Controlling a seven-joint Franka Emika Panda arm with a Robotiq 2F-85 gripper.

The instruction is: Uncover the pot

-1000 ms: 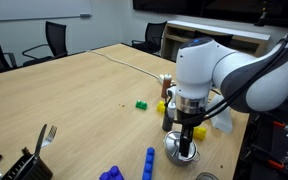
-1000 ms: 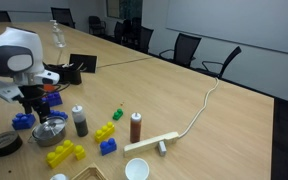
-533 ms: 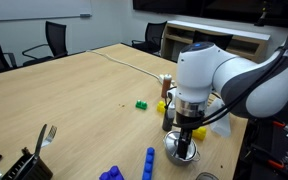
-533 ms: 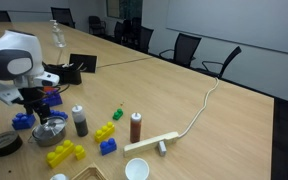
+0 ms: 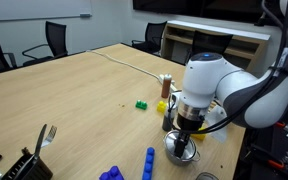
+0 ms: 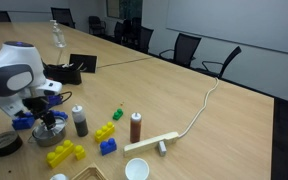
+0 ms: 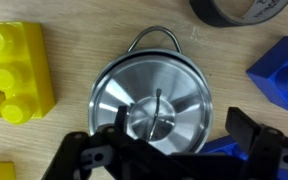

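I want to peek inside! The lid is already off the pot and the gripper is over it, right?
No, the lid is on the pot, as the wrist view shows. The gripper is over it.

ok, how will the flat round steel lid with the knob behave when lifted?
Probably rigid: the flat round steel lid looks like formed metal. Likely slippery: it is mirror-polished, with only the small central knob to hold. Pinched off-centre, it may tilt.

Tool (image 7: pixel 171 137) wide open, straight downward.
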